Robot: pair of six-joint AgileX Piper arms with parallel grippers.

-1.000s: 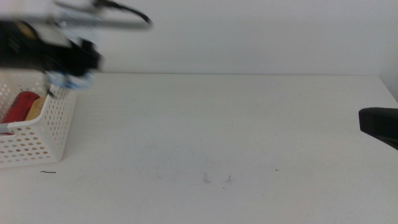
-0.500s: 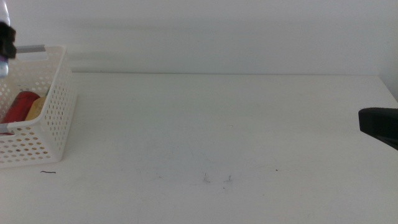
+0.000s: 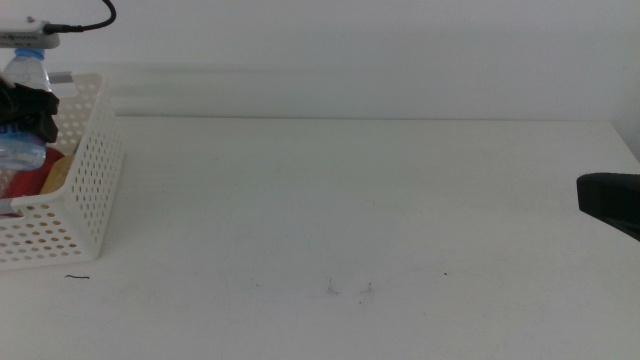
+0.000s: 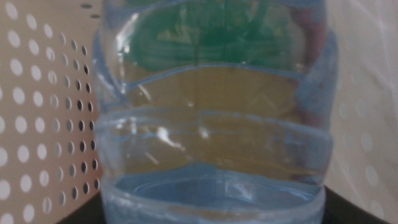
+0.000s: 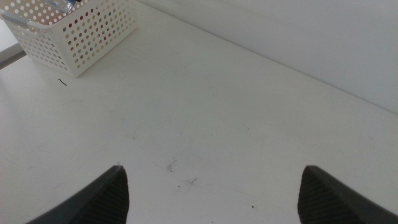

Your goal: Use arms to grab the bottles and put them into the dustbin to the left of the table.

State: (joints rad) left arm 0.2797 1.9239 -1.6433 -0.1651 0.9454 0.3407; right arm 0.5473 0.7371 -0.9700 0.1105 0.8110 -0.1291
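Plain white wall point(image 3: 380, 50) behind the work surface, no windows visible. Light is even and bright, soft shadows only. Floor not in view.

- The water bottle point(image 4: 211, 112) is showing as clear, glossy plastic with a blue tint, its ribbed wall catching small bright glints
- The dustbin point(image 3: 85, 200) is looking like white moulded plastic, smooth and faintly shiny, its sides punched with rows of round holes
- The counter point(image 3: 350, 200) is appearing as a smooth, matt white surface, marked by a few tiny dark scuffs
- The right end effector point(image 5: 211, 190) is showing dark, matt jaws with a dull plastic look
- The left end effector point(image 3: 30, 100) is looking matt black where it is gripping the bottle
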